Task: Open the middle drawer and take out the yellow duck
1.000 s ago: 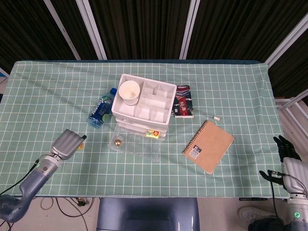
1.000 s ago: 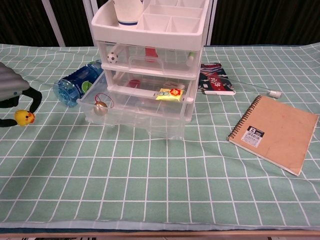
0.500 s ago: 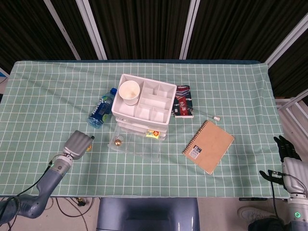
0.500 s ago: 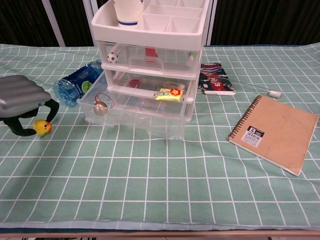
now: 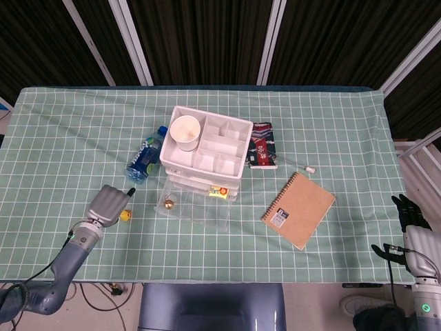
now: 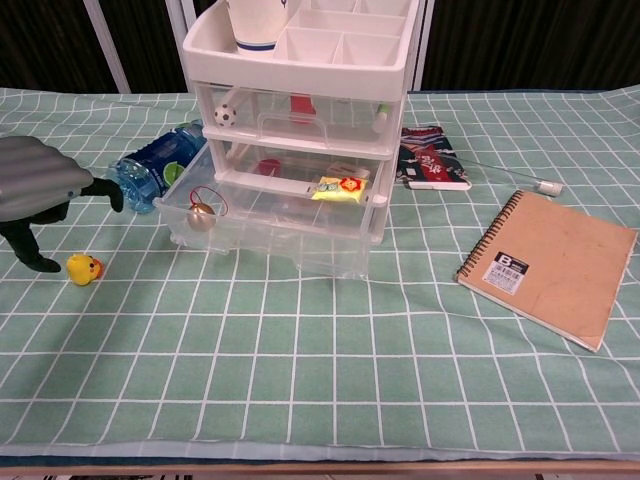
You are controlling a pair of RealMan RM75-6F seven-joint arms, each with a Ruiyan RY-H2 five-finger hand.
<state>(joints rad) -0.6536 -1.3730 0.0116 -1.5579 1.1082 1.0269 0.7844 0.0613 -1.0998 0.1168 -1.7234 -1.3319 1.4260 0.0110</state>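
Left hand (image 6: pixel 40 185) has let go of the yellow duck (image 6: pixel 82 268) since half a second ago: fingers now spread, duck sits on the desk (image 6: pixel 300 380) cloth just beside them, apart from the hand. Right hand (image 5: pixel 411 215) hangs off the desk's right edge, grip can't be told. Middle drawer (image 6: pixel 250 215) pulled out, holding a small gold bell with red cord (image 6: pixel 202 213) and a yellow packet (image 6: pixel 340 186). Top tray (image 6: pixel 330 40) holds a paper cup (image 6: pixel 255 22); top drawer has a tiny soccer ball (image 6: pixel 227 115).

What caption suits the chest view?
Yellow duck lies on the tablecloth beside the open left robot hand; the middle drawer is pulled out.
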